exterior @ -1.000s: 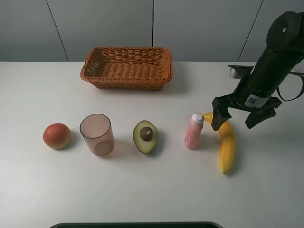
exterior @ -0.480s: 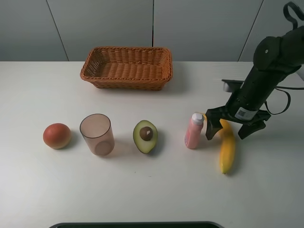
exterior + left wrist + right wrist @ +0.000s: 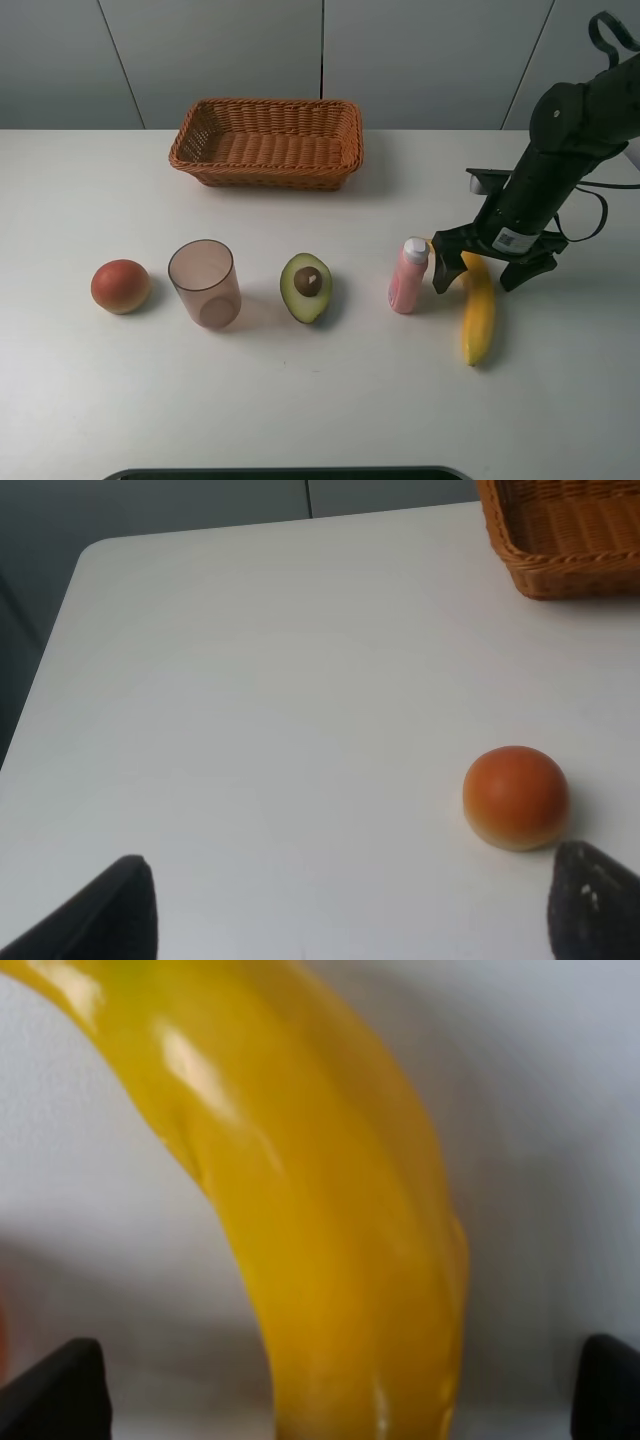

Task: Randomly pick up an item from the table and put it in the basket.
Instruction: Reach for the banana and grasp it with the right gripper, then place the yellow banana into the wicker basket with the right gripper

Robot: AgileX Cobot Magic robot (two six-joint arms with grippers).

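We have our right hand (image 3: 476, 280) low over the banana (image 3: 477, 320), which lies on the table (image 3: 330, 400) at the right end of the row, well apart from the basket (image 3: 265, 180) at the back. The banana's long axis runs from the back of the table to the front, and our open fingers stand across it, one on each side of its rear half near the stem. The wrist view shows the yellow skin lying between the two dark tips, with neither tip pressing on it. We judge that closing here would catch it squarely across its width. The finger on the inner side sits between the banana and the pink bottle (image 3: 407, 277), just beside it, so a nudge is possible. Our left hand (image 3: 355, 920) is spread wide too, holding nothing, far off by the round orange fruit (image 3: 515, 797).
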